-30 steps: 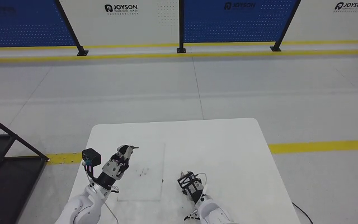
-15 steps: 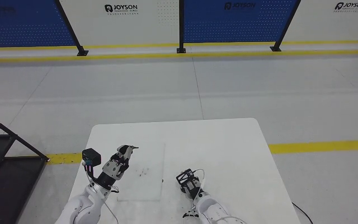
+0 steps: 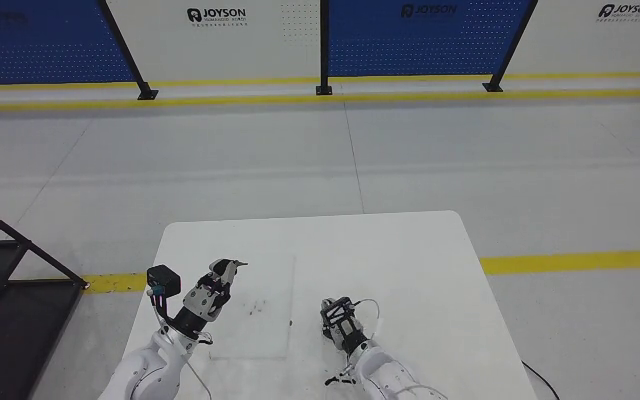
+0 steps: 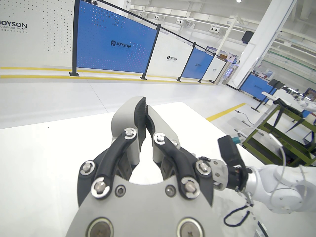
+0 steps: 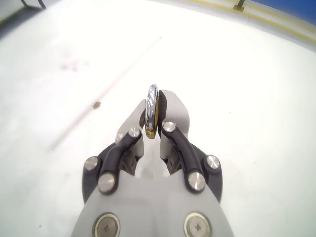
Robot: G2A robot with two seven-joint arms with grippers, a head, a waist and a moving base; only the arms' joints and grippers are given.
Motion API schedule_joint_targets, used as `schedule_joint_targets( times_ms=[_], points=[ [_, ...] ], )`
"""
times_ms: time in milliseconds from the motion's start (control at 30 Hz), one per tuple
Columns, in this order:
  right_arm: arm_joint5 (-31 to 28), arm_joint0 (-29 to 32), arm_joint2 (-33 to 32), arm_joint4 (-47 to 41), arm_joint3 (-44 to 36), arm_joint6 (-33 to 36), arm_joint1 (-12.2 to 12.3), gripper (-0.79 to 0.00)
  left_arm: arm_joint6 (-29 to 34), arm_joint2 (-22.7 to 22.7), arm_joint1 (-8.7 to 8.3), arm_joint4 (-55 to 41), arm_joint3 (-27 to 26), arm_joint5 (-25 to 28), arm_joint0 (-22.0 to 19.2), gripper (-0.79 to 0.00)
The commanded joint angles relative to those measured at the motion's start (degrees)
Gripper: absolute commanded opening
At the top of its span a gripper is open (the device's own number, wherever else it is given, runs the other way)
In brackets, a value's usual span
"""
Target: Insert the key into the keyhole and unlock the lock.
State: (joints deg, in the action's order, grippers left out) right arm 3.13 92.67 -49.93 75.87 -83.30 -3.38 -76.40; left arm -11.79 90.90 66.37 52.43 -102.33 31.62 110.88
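- The lock point(image 5: 151, 99) is clamped edge-on in the right gripper point(image 5: 155, 109). Its chrome loop juts up from between the fingertips, and the brass body sits deeper between the pads.
- This grip likely serves to lift the lock off the surface point(image 3: 400, 250) and hold it steady while the other arm works on it.
- The keyhole cannot be seen. Judging by the lock's position, the end that would carry it faces down, away from the wrist camera, so the lock may have to be turned before anything can go in.
- The right gripper is over the middle of the surface and tilts forward and down toward the surface.
- The left gripper point(image 3: 236, 265) has its pads pressed together. I cannot tell whether the key is pinched between them, as nothing clearly shows in the seam.
- The left arm rises from the near left corner. Its gripper is held above the surface and roughly level, and it points toward the far edge and slightly toward the right arm.
- The two grippers are well apart, left of centre and centre. This looks like the stage before the two parts are brought together, and no insertion has begun.
- A few small dark specks lie on the surface between the two arms.
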Motion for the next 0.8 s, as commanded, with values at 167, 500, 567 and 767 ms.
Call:
schedule_joint_targets(
  times_ms=[167, 500, 567, 767],
  points=[
    [-18.4, 5.2, -10.1, -12.1, -8.4, -7.3, 2.6, -0.785, -0.4, -0.7, 0.20, -3.6, -0.5, 0.1, -0.6, -0.785],
    [-44.0, 5.3, -15.9, -28.9, -7.1, -16.7, 3.9, -0.785, 2.0, -4.2, 0.35, -23.0, 2.0, 14.2, -3.2, -0.785],
    [-48.0, 4.3, -15.6, -31.5, -5.5, -17.5, 3.9, -0.785, 2.2, -5.3, 0.42, -27.1, 2.9, 17.4, -4.0, -0.785],
    [-57.6, 1.9, -14.9, -38.1, -1.3, -19.8, 3.6, -0.785, 5.4, -9.2, 0.48, -36.5, 5.7, 24.3, -5.9, -0.785]
  ],
)
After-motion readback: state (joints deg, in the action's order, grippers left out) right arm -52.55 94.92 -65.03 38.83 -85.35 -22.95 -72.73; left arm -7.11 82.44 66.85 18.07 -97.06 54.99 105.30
